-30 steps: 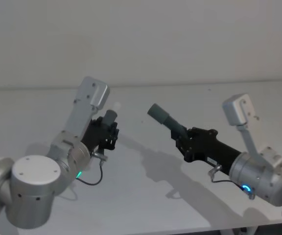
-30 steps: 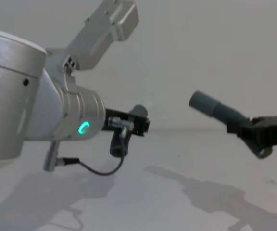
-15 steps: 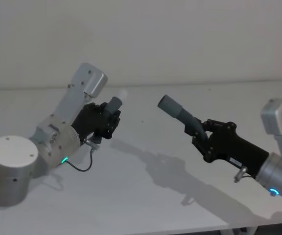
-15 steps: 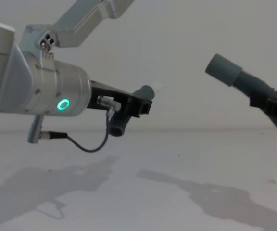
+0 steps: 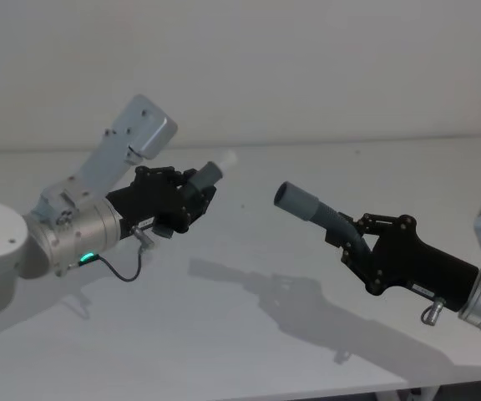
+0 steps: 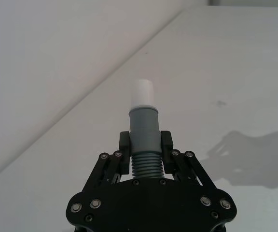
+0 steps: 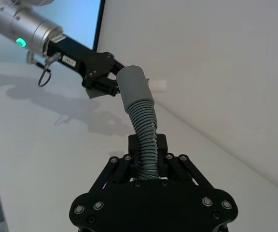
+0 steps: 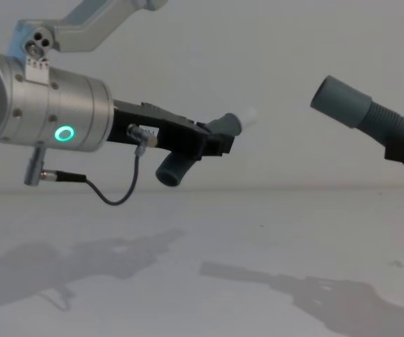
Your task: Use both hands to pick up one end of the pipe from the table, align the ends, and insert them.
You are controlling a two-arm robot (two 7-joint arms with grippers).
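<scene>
The table [image 5: 249, 334] lies well below both grippers. The left gripper [image 5: 192, 199] pinches one hose piece [image 5: 205, 179] on its ribs, just behind the cuff. The right gripper [image 5: 353, 240] pinches the other hose piece [image 5: 334, 224] lower on its ribs. Both look light and bendy, so the long free end ahead of the right fingers may wander. The white plug [image 5: 226, 158] and the grey socket [image 5: 296, 200] are apart, with open air between them.

We see soft, even light from above. Grey, soft-edged shadows [image 5: 295, 305] lie on the table [image 5: 98, 351]; the white tip [image 8: 248, 116] fades into the bright wall [image 8: 272, 42].
</scene>
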